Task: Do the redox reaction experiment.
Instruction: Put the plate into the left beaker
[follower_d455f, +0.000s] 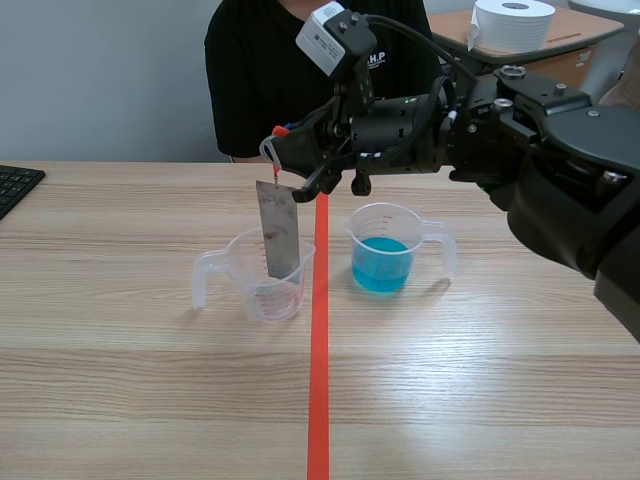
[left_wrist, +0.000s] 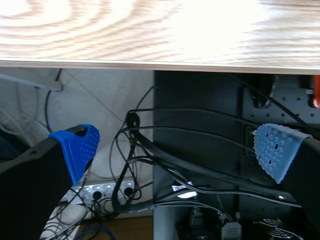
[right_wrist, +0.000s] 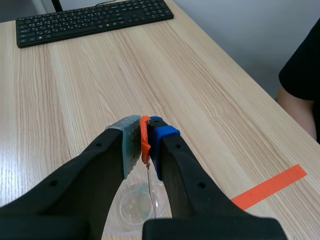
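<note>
Right gripper (follower_d455f: 285, 140), pinching an orange clip (right_wrist: 145, 136), hangs the metal strip (follower_d455f: 278, 228) into the empty beaker (follower_d455f: 268, 292). Dipping it in the blue solution (follower_d455f: 381, 265) apparently remains undone. Left gripper (left_wrist: 175, 145) sits spread below the tabletop (follower_d455f: 120, 300).

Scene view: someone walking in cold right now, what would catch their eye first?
The grey metal strip, hanging from an orange tab pinched in the right gripper, with its lower end down in the clear measuring cup left of the tape line. Next, the bright blue liquid in the second cup, just right of that line.
</note>
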